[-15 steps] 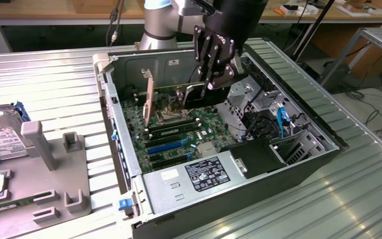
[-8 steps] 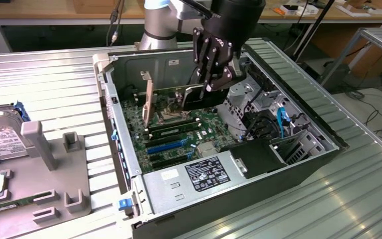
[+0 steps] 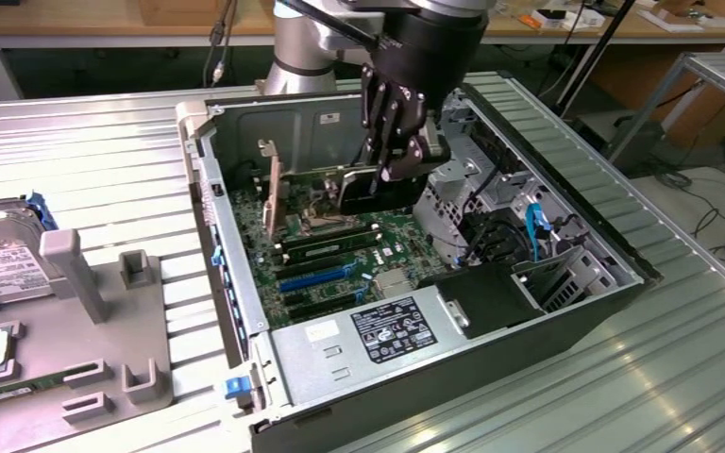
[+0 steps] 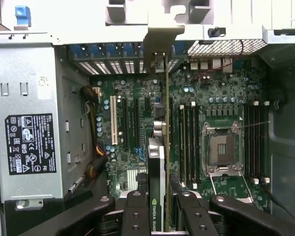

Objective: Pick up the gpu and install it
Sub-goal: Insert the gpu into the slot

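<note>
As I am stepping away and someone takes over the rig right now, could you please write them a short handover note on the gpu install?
Gripper: shut on the gpu, holding it from above by its upper edge.
Gpu: upright inside the open computer case, over the motherboard, with its silver bracket at the case's rear slots.
Done: the gpu has been picked up and brought into the case.
Left: it is not released, and I cannot tell whether it is seated in its slot.
</note>
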Tool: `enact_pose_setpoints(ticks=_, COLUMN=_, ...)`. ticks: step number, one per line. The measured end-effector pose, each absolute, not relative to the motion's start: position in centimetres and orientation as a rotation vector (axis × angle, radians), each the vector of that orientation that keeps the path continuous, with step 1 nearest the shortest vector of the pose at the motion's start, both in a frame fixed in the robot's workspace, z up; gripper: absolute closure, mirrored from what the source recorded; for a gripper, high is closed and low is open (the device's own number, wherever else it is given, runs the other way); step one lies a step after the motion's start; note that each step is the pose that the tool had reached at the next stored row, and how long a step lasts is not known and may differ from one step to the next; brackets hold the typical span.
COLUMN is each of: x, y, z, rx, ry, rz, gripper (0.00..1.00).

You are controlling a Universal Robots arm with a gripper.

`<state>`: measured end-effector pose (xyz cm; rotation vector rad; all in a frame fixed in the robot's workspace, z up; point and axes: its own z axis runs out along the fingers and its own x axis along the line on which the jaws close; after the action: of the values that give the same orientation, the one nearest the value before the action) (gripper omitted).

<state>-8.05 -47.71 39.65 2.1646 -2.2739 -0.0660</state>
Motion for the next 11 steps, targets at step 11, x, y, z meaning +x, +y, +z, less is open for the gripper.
enact_pose_setpoints(ticks=11, x=-8.8, y=-47.3, z=37.2, rx=2.129, ry=-2.322, rz=-0.051, gripper=0.73)
